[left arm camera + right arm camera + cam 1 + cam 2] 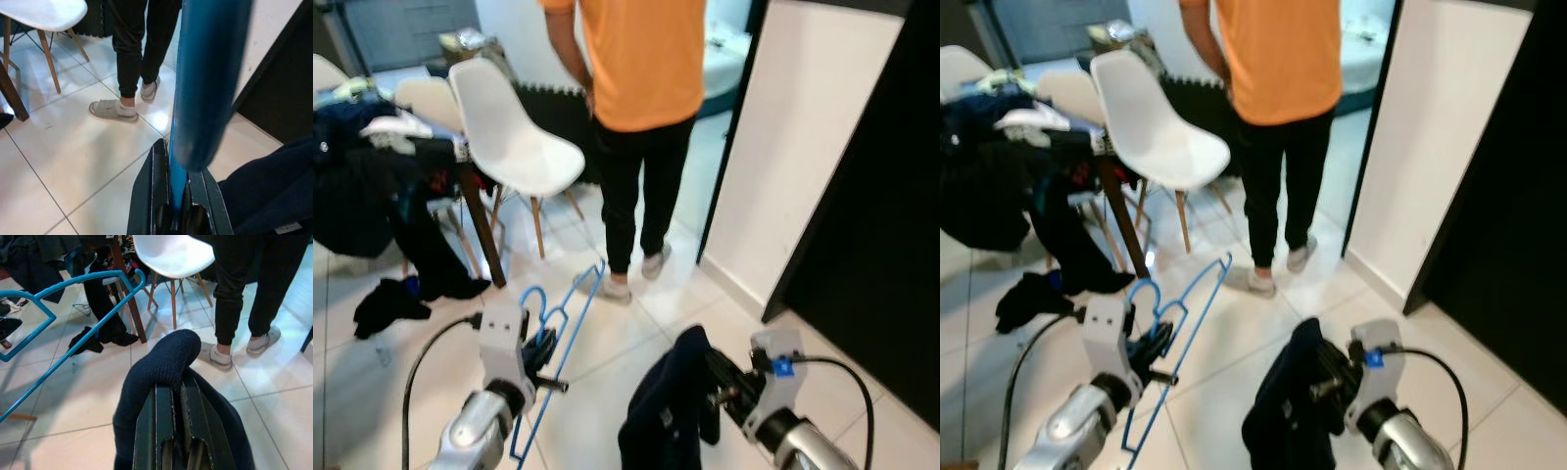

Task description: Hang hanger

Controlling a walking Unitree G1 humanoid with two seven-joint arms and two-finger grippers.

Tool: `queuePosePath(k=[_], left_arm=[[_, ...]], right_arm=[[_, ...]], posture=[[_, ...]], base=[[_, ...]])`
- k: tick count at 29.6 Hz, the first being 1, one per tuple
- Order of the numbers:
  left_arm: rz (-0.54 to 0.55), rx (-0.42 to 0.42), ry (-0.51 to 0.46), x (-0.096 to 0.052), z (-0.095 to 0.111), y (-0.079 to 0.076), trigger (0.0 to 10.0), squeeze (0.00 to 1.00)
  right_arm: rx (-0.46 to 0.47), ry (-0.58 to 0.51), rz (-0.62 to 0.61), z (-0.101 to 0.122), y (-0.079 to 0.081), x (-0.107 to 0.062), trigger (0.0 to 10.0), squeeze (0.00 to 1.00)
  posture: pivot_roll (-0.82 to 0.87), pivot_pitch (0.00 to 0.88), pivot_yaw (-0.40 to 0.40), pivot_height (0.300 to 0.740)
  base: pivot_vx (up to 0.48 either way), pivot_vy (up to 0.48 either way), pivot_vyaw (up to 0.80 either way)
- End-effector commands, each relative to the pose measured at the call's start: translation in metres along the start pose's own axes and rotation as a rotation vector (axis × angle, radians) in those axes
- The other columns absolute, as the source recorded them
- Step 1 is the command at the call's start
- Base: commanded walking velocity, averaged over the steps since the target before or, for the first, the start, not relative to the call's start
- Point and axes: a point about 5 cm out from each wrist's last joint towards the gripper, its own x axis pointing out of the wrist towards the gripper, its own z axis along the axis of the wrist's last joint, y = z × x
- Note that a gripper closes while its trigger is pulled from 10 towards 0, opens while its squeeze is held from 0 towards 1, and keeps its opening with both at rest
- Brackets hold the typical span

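Two loads, one per gripper: a blue hanger on the left, a dark navy garment on the right.

The blue hanger (553,338) slants over the pale tiled floor (636,318), its far end reaching toward 12 o'clock, where a person (636,117) in an orange top stands on the tiles. The left gripper (178,196) has its jaws pressed together on the hanger's bar. The right gripper (177,426) at 4 o'clock pinches the navy garment (168,364), which drapes over its closed fingers. Open tiles lie between the grippers and the person. At 10 o'clock stand a white chair (509,132) and a table piled with clothes (372,166); a white wall edge (803,157) and a black panel (881,215) close off 2 o'clock.
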Motion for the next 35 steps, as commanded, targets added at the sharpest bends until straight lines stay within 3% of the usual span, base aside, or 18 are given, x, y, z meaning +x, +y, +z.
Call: queuePosePath(k=[1,14,25,29,33,34,35], left_arm=[[0.004,0.011,0.003,0.000,0.001,0.001,10.0,0.00],[0.015,0.017,-0.003,0.002,0.003,0.000,10.0,0.00],[0.075,0.016,-0.037,0.002,0.012,0.007,10.0,0.00],[0.123,0.035,-0.097,0.013,0.029,0.021,10.0,0.00],[0.128,0.038,-0.108,0.014,0.033,0.023,10.0,0.00],[0.138,0.052,-0.152,0.019,0.048,0.027,10.0,0.00],[0.138,0.052,-0.152,0.019,0.048,0.027,10.0,0.00]], right_arm=[[0.000,-0.022,0.018,0.003,0.003,0.002,10.0,0.00],[-0.013,-0.009,0.041,0.002,0.004,0.003,10.0,0.00],[0.003,-0.025,0.036,0.004,0.002,0.003,10.0,0.00],[0.005,-0.046,-0.005,0.012,-0.004,0.011,10.0,0.00],[0.006,-0.050,-0.007,0.013,-0.004,0.013,10.0,0.00],[0.011,-0.068,-0.013,0.018,-0.005,0.016,10.0,0.00],[0.011,-0.068,-0.013,0.018,-0.005,0.016,10.0,0.00]], posture=[[0.11,0.000,-0.038,0.740],[0.11,0.000,-0.040,0.740],[0.10,0.000,-0.037,0.740],[0.10,0.000,-0.030,0.740],[0.10,0.000,-0.028,0.740],[0.10,0.000,-0.025,0.740],[0.10,0.000,-0.025,0.740]], base=[[0.292,0.000,0.80],[0.297,0.000,0.80],[0.308,0.000,0.00],[0.339,0.000,0.00],[0.352,0.000,0.00],[0.360,0.000,0.00],[0.360,0.000,0.00]])
